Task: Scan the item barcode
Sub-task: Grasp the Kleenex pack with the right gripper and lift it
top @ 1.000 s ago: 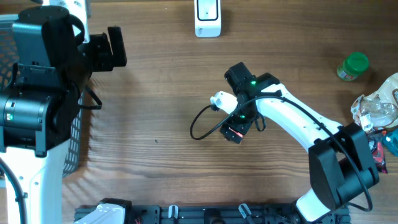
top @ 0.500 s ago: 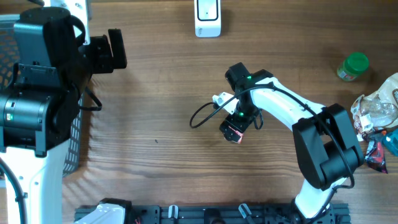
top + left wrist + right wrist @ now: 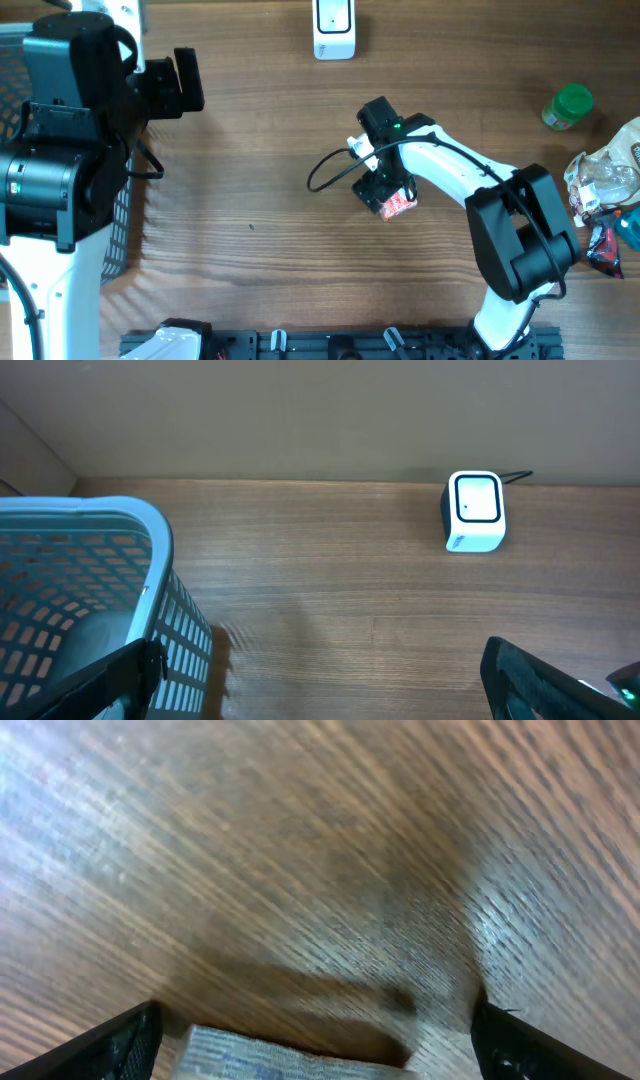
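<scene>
**ENTRY 1: small red-and-white packet** (image 3: 398, 205)
- Loc.: centre of overhead frame, slightly right, on the wood-grain table (image 3: 250, 150).
- Rel. to right gripper (image 3: 385, 190): sits right at it, on its lower-right side.
- Right wrist view: pale printed edge at bottom centre, running side to side across the gap betw. the two fingertips (image 3: 120, 1045). Slim gaps seem to show on each side.
- Long axis: too small in overhead to fix.

**ENTRY 2: right gripper**
- Jaws spread full width, not clamped as far as visible. Contact w/ packet uncertain.

**ENTRY 3: left gripper** (image 3: 186, 78)
- Loc.: upper left of overhead.
- Jaws wide, nothing betw. them.
- Well apart from packet, so right arm is much the nearer.

**ENTRY 4: white box-shaped scanner w/ dark-rimmed window** (image 3: 333, 30)
- Loc.: top centre of overhead.
- Lies up-frame and a little left of packet, well apart, bare tabletop between.

**Judgement**
- Step in hand: prob. securing the packet.
- Next move needs jaws closed on it, then a carry up-frame w/ the barcode side turned to the scanner window.
- Barcode face not identifiable here.

**Surface & room**
- Table is flat and matte.
- Black cable loop (image 3: 325, 180) just left of the right gripper, looks like the arm's own.
- Pale-blue mesh basket (image 3: 150, 530) at far left.
- Green-lidded jar (image 3: 568, 108) and heap of clear bags (image 3: 605, 180) at right edge, all off the route.
</scene>
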### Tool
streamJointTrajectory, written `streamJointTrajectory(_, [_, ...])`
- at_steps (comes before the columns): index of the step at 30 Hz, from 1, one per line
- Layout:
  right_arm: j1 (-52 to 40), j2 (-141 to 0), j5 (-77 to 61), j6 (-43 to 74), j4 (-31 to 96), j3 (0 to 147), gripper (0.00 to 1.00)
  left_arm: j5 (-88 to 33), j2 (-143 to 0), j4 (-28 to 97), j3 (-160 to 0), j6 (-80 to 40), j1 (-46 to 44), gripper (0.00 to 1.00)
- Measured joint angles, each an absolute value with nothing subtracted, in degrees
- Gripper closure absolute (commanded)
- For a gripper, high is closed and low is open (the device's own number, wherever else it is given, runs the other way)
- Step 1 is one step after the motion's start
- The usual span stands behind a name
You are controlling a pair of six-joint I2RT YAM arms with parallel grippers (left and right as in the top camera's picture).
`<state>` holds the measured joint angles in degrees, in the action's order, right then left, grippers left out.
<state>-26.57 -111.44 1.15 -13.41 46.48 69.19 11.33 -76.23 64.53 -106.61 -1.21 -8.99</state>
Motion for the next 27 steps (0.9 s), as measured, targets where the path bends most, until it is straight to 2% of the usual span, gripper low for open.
streamJointTrajectory(8, [-26.6,-111.5,1.3,0.1,48.1,69.3,0.0,11.3,-76.2,64.6,-106.6,-1.2,-9.0,0.0])
streamJointTrajectory(14, [-26.6,-111.5,1.6,2.7,52.4,69.4,0.0,11.3,-77.0,64.6,-106.6,-1.2,-9.0,0.0])
streamJointTrajectory(15, [-26.6,-111.5,1.6,2.8,52.5,69.4,0.02,11.3,-77.1,64.6,-106.6,-1.2,-9.0,0.0])
streamJointTrajectory(18, [-26.6,-111.6,1.4,2.9,52.7,69.4,0.3,11.3,-77.8,64.8,-106.6,-1.2,-9.0,0.0])
streamJointTrajectory(19, [-26.6,-111.7,0.9,3.0,52.9,69.4,0.32,11.3,-77.8,64.8,-106.6,-1.2,-9.0,0.0])
streamJointTrajectory(21, [-26.6,-111.7,0.6,3.1,53.1,69.4,0.27,11.3,-77.8,64.8,-106.6,-1.2,-9.0,0.0])
streamJointTrajectory(23, [-26.6,-111.7,0.1,3.2,53.1,69.4,0.27,11.3,-77.8,64.8,-106.6,-1.2,-9.0,0.0])
streamJointTrajectory(24, [-26.6,-111.7,-0.1,3.2,53.1,69.4,0.31,11.3,-77.8,64.8,-106.6,-1.2,-9.0,0.0])
streamJointTrajectory(26, [-26.4,-111.7,-1.1,3.4,53.2,69.4,0.55,11.3,-77.8,64.8,-106.6,-1.2,-9.0,0.0])
streamJointTrajectory(27, [-26.0,-111.7,-2.3,3.7,53.4,69.5,0.55,11.3,-77.8,64.8,-106.6,-1.2,-9.0,0.0])
